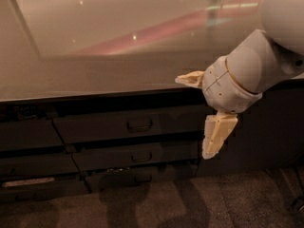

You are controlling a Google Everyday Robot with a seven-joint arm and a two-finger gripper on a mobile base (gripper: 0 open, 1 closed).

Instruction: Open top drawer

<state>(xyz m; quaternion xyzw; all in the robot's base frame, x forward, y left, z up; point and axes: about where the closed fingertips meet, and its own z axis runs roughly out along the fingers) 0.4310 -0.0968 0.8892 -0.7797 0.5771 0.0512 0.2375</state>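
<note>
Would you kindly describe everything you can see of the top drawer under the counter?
The top drawer is a wide, shallow, dark-fronted drawer just under the counter, with a small dark bar handle at its centre. It looks shut; no inside shows. The pincer, open, is at its right end, away from the handle.

Top drawer (109, 127): wide, shallow, dark brown-black front with a small dark bar handle (139, 125) at its centre, sitting level directly under the counter's front edge, above two narrower handled drawers. Front looks pushed in, no rim or inner floor showing. Gripper (192, 118) hangs in front of the drawer's right end, right of the handle and apart from it, fingers spread wide, one pointing left, one down.
</note>
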